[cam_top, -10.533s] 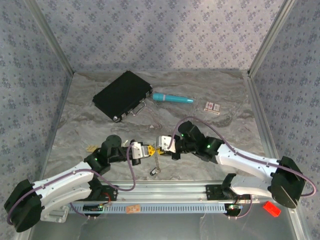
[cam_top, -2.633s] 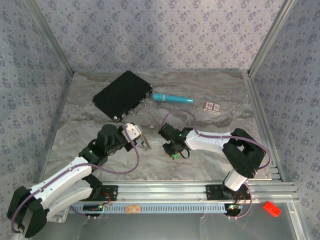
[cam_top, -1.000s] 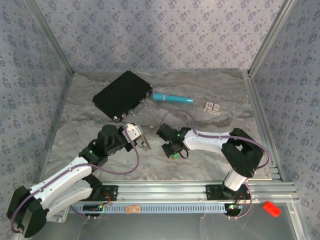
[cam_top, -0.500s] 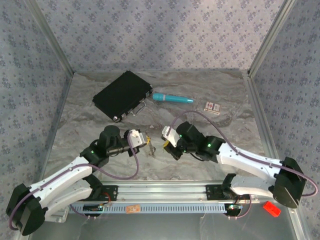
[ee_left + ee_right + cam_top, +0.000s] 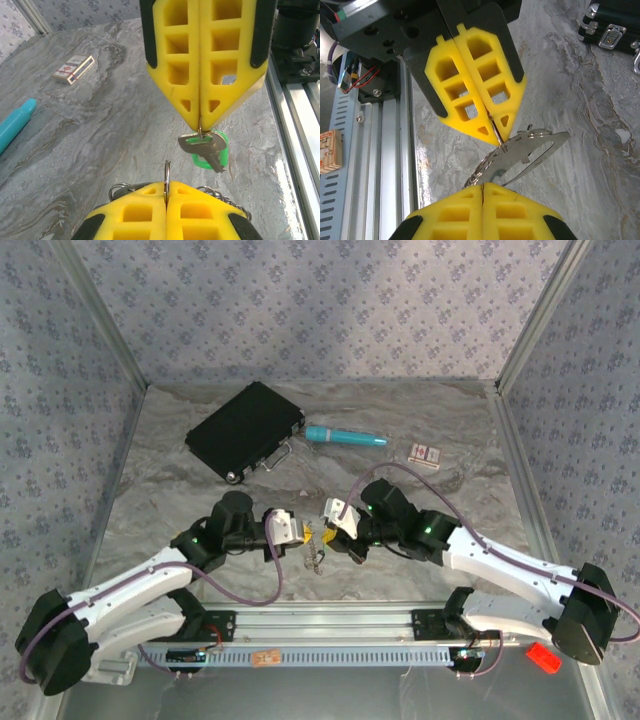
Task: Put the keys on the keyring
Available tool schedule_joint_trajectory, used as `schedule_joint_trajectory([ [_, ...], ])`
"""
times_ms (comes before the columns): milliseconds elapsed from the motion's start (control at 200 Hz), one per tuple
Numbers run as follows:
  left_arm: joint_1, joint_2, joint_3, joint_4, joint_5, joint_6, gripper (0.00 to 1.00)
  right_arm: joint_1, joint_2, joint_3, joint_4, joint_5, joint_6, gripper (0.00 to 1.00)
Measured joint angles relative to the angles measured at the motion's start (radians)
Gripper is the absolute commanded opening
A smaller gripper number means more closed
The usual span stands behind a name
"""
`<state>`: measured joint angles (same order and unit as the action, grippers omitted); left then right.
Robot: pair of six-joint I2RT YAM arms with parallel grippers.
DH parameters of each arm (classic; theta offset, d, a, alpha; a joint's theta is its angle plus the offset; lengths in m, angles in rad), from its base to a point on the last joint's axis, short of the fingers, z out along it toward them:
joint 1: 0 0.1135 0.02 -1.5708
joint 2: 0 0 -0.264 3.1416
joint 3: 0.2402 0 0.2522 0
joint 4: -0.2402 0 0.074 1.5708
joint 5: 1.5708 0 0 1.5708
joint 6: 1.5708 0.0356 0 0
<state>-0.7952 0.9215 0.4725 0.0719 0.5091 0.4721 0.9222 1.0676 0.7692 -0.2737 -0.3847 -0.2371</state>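
– Silvery wire, thin and springy: the keyring [image 5: 536,135] should weigh next to nothing, but I'd expect it to be stiff at the coil and slick all round. The left hand [image 5: 496,136] has it, fingers pressed together on the rim. It is up off the tabletop [image 5: 170,500] on the near side of the black case [image 5: 245,430], well apart from it. Its chain [image 5: 316,558] dangles free below.

– And the keys [image 5: 204,144]?

– Pinched in the right hand [image 5: 200,126], jaws tight on the top of the bunch. A silvery key and a green-headed one hang under the fingertips. They are on the same side of the black case, just beside the ring and not touching it, as far as I can tell.

– Tricky to handle, I'd guess.

– Light, hard, smooth metal, so they could swivel or slip in a pinch that small. I'd hold a key by its head and leave the hole bare. I'd grip the ring away from its split end, so the wire can be prised open there. Where that split lies I cannot make out.
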Motion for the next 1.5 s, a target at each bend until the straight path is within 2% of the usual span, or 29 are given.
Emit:
schedule_joint_trajectory([
  [625,-0.019,0.018,0.004,0.008,0.004,-0.002,0.00,0.000,0.042,0.027,0.021,-0.023,0.000,0.00],
  [1194,-0.016,0.018,0.004,0.014,-0.011,-0.012,0.00,0.007,0.064,0.028,0.046,0.063,0.039,0.00],
  [1499,-0.018,0.008,0.004,0.036,-0.066,-0.008,0.00,-0.006,0.084,0.040,0.062,0.098,0.132,0.00],
])
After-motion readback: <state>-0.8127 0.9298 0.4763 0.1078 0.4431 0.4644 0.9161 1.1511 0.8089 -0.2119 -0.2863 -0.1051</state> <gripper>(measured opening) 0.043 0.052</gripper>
